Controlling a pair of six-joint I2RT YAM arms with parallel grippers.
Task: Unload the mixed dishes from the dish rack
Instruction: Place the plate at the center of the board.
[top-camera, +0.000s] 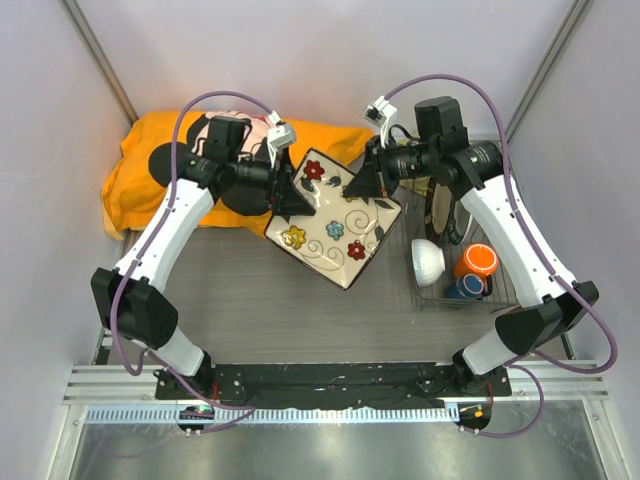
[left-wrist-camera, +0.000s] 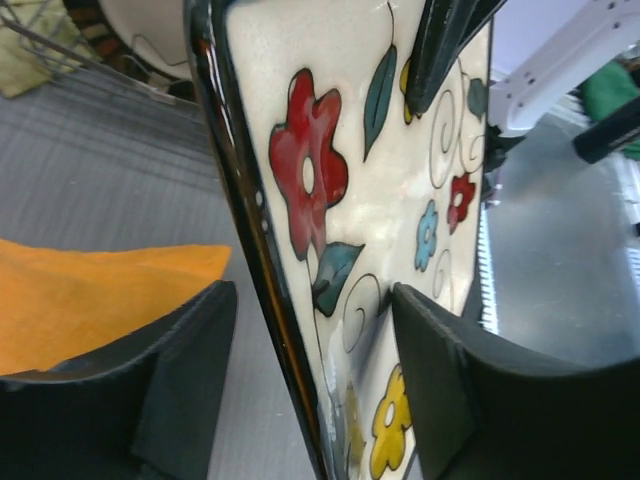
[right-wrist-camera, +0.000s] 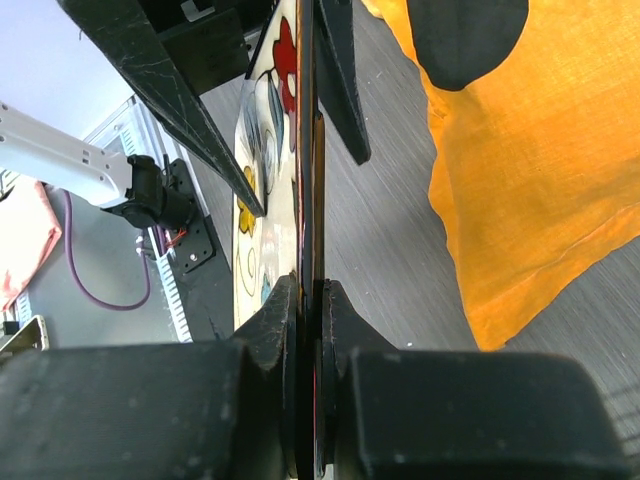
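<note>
The square cream floral plate (top-camera: 333, 220) hangs tilted above the table between both arms. My right gripper (top-camera: 366, 186) is shut on its right rim, both pads pressed flat on the edge (right-wrist-camera: 310, 300). My left gripper (top-camera: 290, 196) straddles the opposite rim, open (left-wrist-camera: 315, 380): one finger (left-wrist-camera: 440, 380) lies against the flowered face (left-wrist-camera: 400, 200), the other finger (left-wrist-camera: 190, 370) stands clear of the dark back. The dish rack (top-camera: 440, 300) at the right holds a white bowl (top-camera: 427, 262), an orange mug (top-camera: 477, 261), a small blue cup (top-camera: 468, 287) and a dark-rimmed plate (top-camera: 443, 215).
An orange cloth (top-camera: 150, 165) covers the back left of the table, with a dark round shape printed (top-camera: 238, 196) on it, partly under my left arm. Grey walls close the back and sides. The arm bases sit at the near edge.
</note>
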